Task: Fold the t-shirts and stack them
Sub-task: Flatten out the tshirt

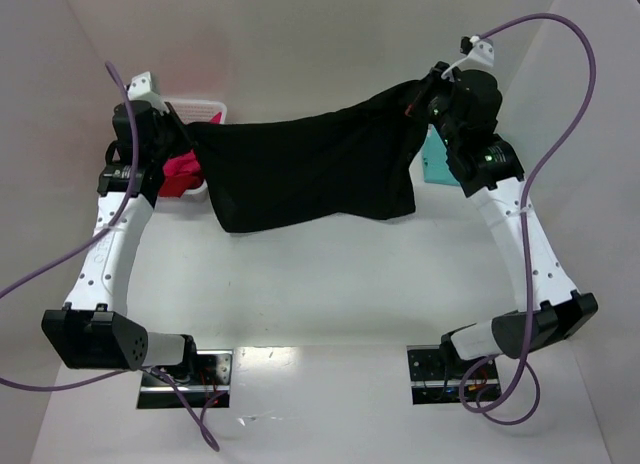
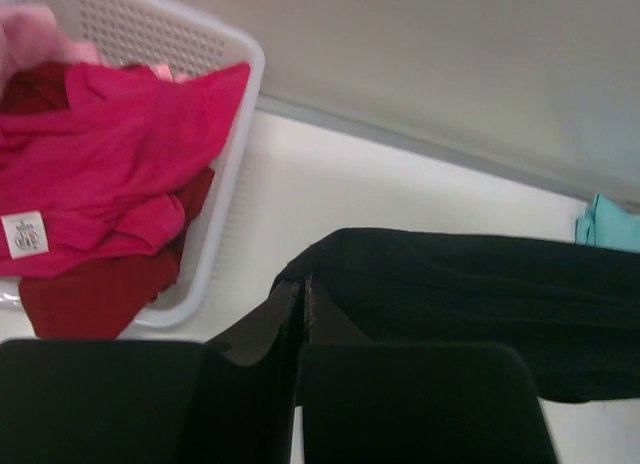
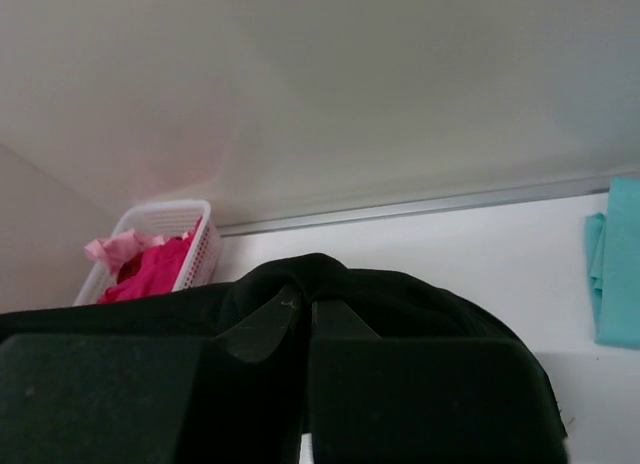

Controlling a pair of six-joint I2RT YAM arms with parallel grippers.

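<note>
From the arm bases the white table (image 1: 330, 284) runs back under the work. Over its middle the soft black cloth t-shirt (image 1: 310, 169) hangs spread between both arms, sagging in the centre. The left gripper (image 1: 188, 134) is clenched on one upper corner and the right gripper (image 1: 428, 92) on the other. To lay it well, I judge both should draw apart evenly until the top edge is taut, then lower together, hem first. Beyond, a magenta-pink cloth shirt (image 2: 110, 164) fills the white lattice plastic basket (image 2: 240, 94), and a teal cloth shirt (image 3: 620, 264) lies far right.
</note>
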